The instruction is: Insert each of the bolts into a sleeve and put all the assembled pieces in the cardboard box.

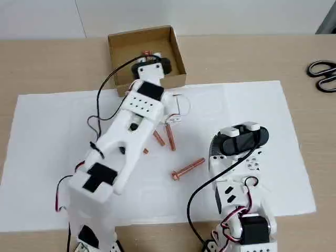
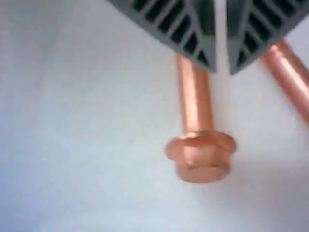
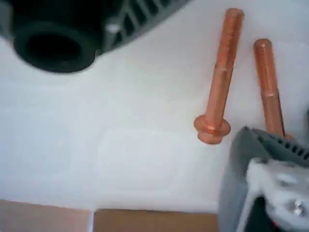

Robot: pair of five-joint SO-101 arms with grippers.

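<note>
My left gripper (image 2: 221, 63) hangs shut just above the white paper, beside the cardboard box (image 1: 176, 50). One fingertip covers the shaft of a copper bolt (image 2: 199, 154) whose flanged head lies free. A second bolt (image 2: 289, 72) runs beside it. From above, my left gripper (image 1: 172, 119) sits over two bolts (image 1: 170, 136) (image 1: 158, 138), and a third bolt (image 1: 187, 168) lies nearer the middle. My right arm (image 1: 239, 142) is folded at the front right. Its ribbed finger (image 3: 140, 14) holds a black sleeve (image 3: 53, 46), bore open, above the paper. Both bolts (image 3: 219, 77) (image 3: 268, 87) lie beyond it.
The white paper sheet (image 1: 252, 105) covers most of the wooden table. Scissors (image 1: 323, 73) lie at the far right edge. A small copper piece (image 1: 145, 151) rests by my left arm. Something copper (image 1: 146, 53) shows inside the box behind the left arm's wrist.
</note>
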